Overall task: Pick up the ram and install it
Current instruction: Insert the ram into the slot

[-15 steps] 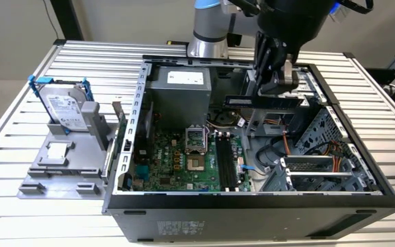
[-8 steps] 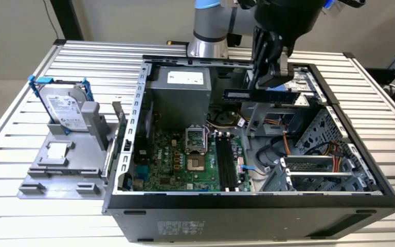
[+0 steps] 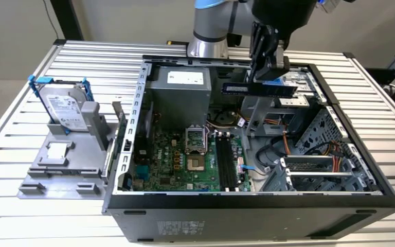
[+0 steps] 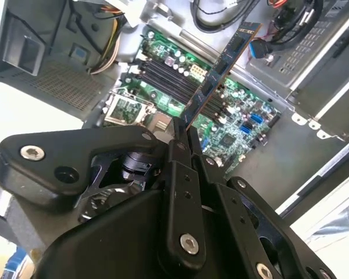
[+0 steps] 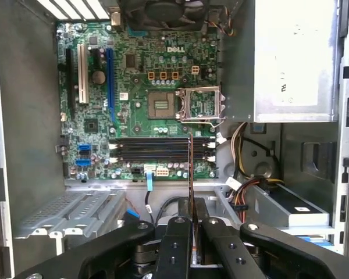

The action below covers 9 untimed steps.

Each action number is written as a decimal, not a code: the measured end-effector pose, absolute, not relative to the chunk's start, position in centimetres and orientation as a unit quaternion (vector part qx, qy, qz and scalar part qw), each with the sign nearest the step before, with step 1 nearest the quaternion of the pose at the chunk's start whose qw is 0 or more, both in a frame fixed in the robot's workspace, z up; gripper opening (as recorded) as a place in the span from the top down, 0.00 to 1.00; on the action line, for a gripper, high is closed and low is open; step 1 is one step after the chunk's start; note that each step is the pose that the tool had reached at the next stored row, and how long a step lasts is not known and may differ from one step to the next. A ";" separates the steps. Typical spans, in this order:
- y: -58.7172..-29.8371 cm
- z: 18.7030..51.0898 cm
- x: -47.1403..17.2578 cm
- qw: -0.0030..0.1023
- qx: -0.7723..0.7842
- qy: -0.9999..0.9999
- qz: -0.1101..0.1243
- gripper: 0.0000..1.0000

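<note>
My gripper (image 3: 266,72) hangs above the open computer case (image 3: 252,198), shut on the ram (image 3: 259,88), a thin dark stick with a label held level over the case's rear middle. In the second wrist view the ram (image 4: 221,67) sticks out from the closed gripper (image 4: 183,136) over the motherboard. In the first wrist view the ram (image 5: 191,168) is seen edge-on, rising from the gripper (image 5: 191,216) and crossing the black memory slots (image 5: 161,150). Those slots (image 3: 226,164) lie well below the stick on the green motherboard (image 3: 170,164).
A hard drive in a light-blue bracket (image 3: 64,108) stands on a grey fixture at the exterior view's left. Inside the case are the grey power supply (image 3: 178,90), the CPU socket (image 3: 195,139), loose cables (image 3: 280,149) and a metal drive cage (image 3: 321,170).
</note>
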<state>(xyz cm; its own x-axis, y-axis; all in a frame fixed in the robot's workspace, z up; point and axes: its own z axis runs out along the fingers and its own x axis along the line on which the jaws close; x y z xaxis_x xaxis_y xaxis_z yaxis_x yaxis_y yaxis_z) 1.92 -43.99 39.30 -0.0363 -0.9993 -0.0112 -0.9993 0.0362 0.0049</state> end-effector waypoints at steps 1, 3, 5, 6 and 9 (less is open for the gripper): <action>-43.9 39.3 1.9 0.002 -0.694 0.720 0.006 1.00; -43.8 39.3 1.9 0.002 -0.693 0.721 0.006 1.00; -43.8 39.3 1.9 0.002 -0.693 0.721 0.006 1.00; -43.8 39.3 1.9 0.002 -0.693 0.721 0.006 1.00; -43.8 39.3 1.9 0.002 -0.693 0.721 0.006 1.00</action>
<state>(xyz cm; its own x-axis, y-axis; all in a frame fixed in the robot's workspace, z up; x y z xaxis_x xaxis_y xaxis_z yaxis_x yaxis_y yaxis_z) 1.92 -43.76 39.30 -0.0390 -0.9992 -0.0110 -0.9992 0.0389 0.0048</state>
